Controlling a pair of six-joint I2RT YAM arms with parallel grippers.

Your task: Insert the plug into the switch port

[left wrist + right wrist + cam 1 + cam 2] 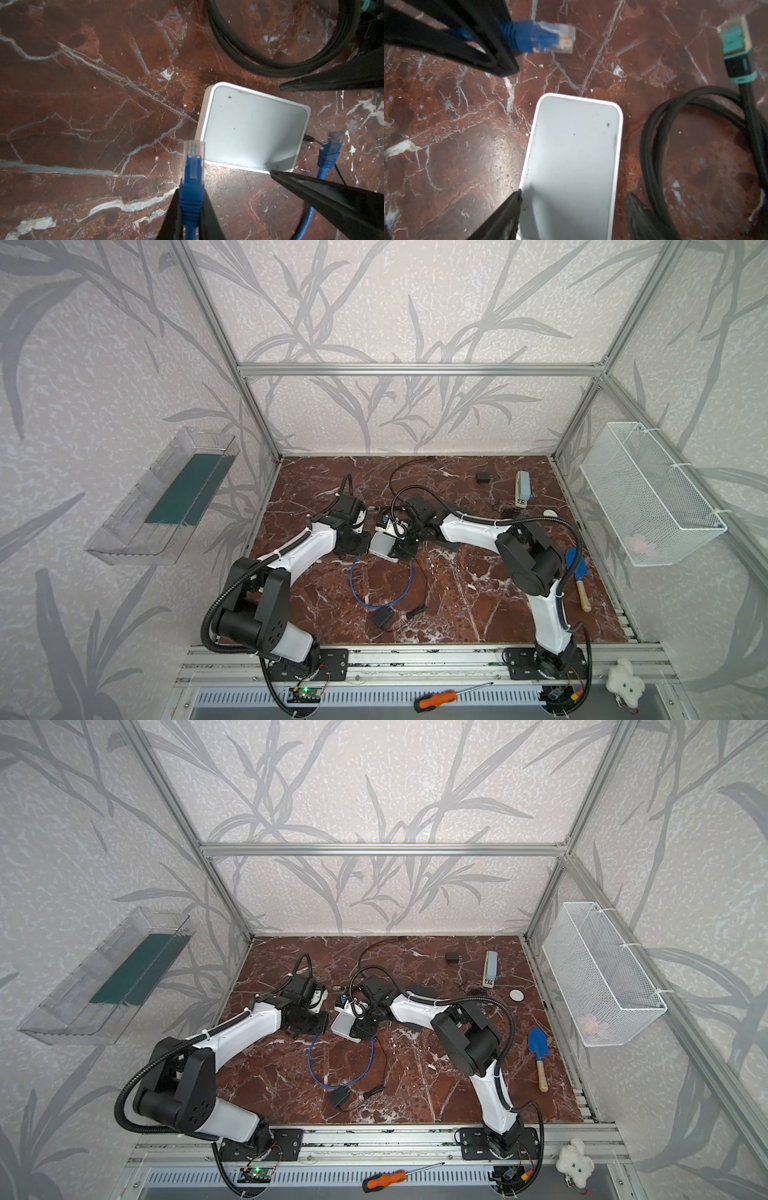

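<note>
Red-marble desk [457,580]: plug-in step, with the blue plug not yet inserted.
White switch [575,155] lies mid-desk. The thin black plug [309,138] meets its side edge, seemingly in the port, though seating depth is unclear. Right tool [574,195], at 3 o'clock, straddles it wide open and empty. Left tool [191,193], at 9 o'clock, is clamped on a blue Ethernet connector [194,153]. Remaining: insert the blue connector into the switch.

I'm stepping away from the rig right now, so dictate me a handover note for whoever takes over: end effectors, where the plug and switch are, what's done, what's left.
Left end effector: shut on the blue cable's connector, held beside the switch.
Right end effector: open, straddling the white switch.
Plug: the blue connector in the left end effector; it is not yet inserted, and the port is hidden.
To do: insert the blue connector into the switch, then back both arms off.
</note>
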